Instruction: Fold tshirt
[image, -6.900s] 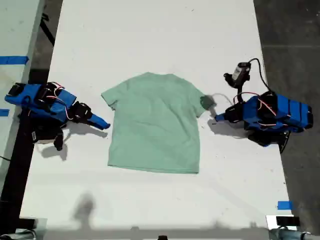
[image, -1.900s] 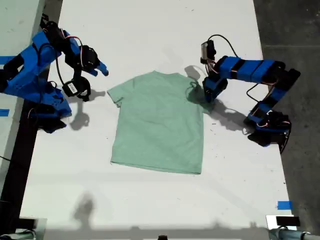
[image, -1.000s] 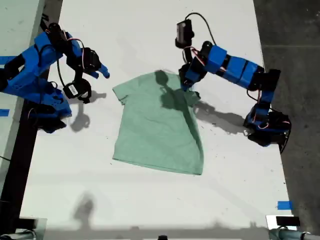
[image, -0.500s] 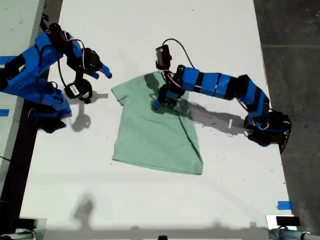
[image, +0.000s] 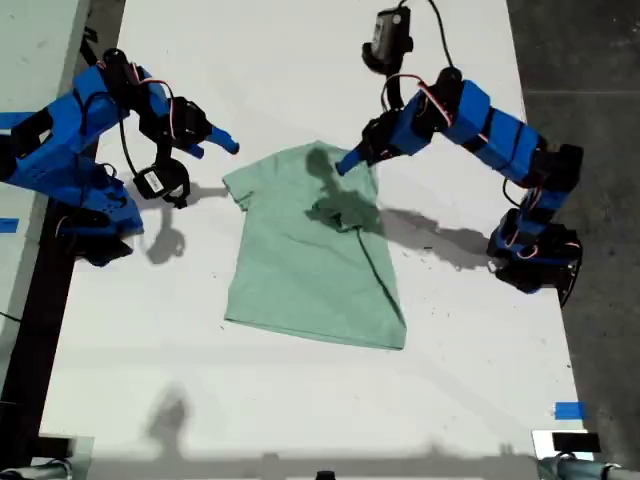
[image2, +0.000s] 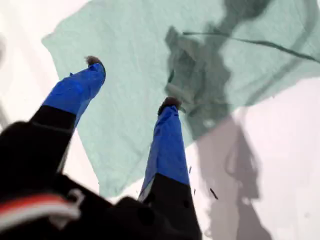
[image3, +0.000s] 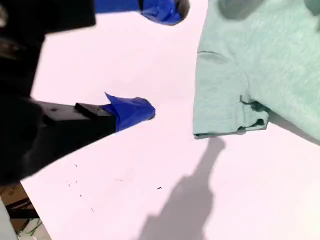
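The pale mint-green tshirt (image: 300, 270) lies flat on the white table (image: 300, 60), collar toward the far edge. Its sleeve on the exterior view's right is folded inward onto the chest as a crumpled flap (image: 338, 212) (image2: 187, 75). My first gripper (image: 352, 160) (image2: 131, 85) hovers open above the shirt's (image2: 125, 45) upper part, nothing between its fingers. My second gripper (image: 215, 140) (image3: 155, 60) stands open over bare table, just off the other sleeve (image3: 225, 100) at the exterior view's left, not touching it.
Both arm bases sit on the table's side edges, one at the exterior view's left (image: 90, 215) and one at its right (image: 535, 260). Dark floor (image: 590, 80) lies beyond the right edge. A blue tape mark (image: 568, 410) is near the front right corner.
My first gripper has let go of the sleeve on the chest, opened, and lifted back toward the exterior view's upper right. The sleeve stays folded in. My second gripper edged slightly toward the shirt.
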